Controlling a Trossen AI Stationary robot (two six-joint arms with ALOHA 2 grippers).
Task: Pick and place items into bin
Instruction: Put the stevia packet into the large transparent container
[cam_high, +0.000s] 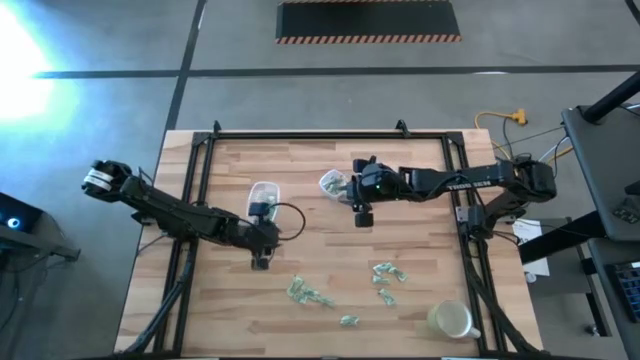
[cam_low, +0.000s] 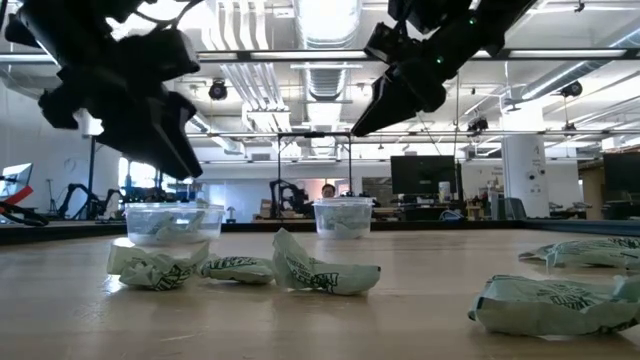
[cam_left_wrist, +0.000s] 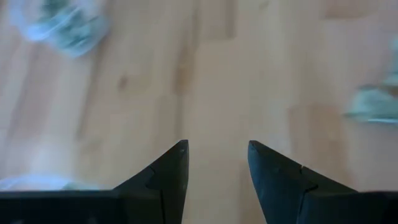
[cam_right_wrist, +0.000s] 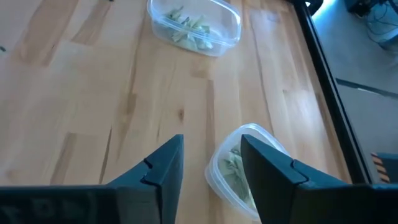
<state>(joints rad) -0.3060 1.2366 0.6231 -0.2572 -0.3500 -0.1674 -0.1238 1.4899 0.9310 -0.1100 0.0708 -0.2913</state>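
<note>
- Across the wooden table (cam_high: 420, 250), the two dark arms reach in from 9 and 3 o'clock, each bent low toward the middle.
- Left arm: it stretches from the table's 9 o'clock edge toward centre, wrist tipped down. The left gripper (cam_high: 261, 262) hangs well above bare wood, right beside a clear bin (cam_high: 263, 191) at its 12 o'clock. Its fingers (cam_left_wrist: 168, 171) stand narrowly apart and hold nothing.
- Right arm: it runs in from 3 o'clock, nearly level. The right gripper (cam_high: 343, 186) hovers at a second bin (cam_right_wrist: 236, 171), fingers a little apart, empty, one on either side of the bin's rim in the wrist view.
- Both bins hold some green-and-white items.
- Loose items (cam_high: 310, 293) lie scattered toward 6 o'clock, well apart from the bins; another cluster (cam_high: 388, 275) sits to the right.
- A pale cup (cam_high: 452, 320) stands near the 5 o'clock corner.
</note>
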